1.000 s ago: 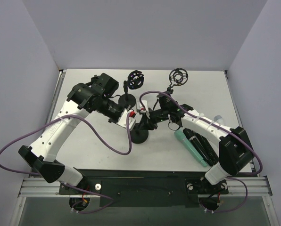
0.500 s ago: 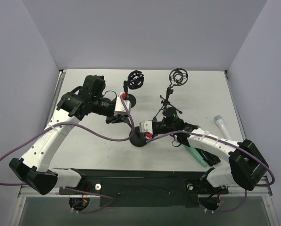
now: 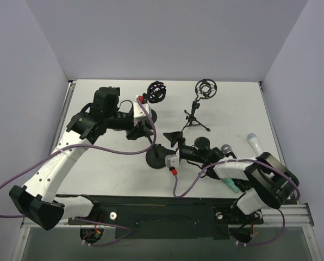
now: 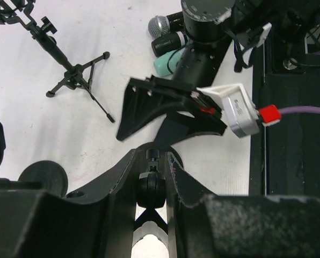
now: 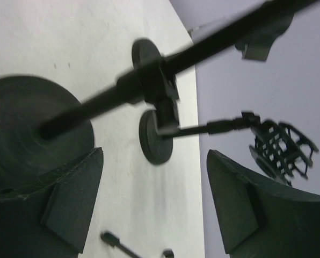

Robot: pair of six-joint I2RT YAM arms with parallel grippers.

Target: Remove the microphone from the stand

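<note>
The round-base stand stands mid-table, its thin pole leaning up to my left gripper. My left gripper is shut on the black knob joint at the stand's top. My right gripper is open beside the base, with nothing between its fingers. No microphone shows on this stand. A black microphone with a grey head, a white one and a teal one lie on the table by the right arm.
A second round-base stand with a shock mount stands behind the left gripper. A tripod stand with another shock mount is at the back right. The purple cables hang over the table.
My right gripper went from shut to open and moved toward the near edge, beside the stand's base. My left gripper kept its hold and shifted back.
</note>
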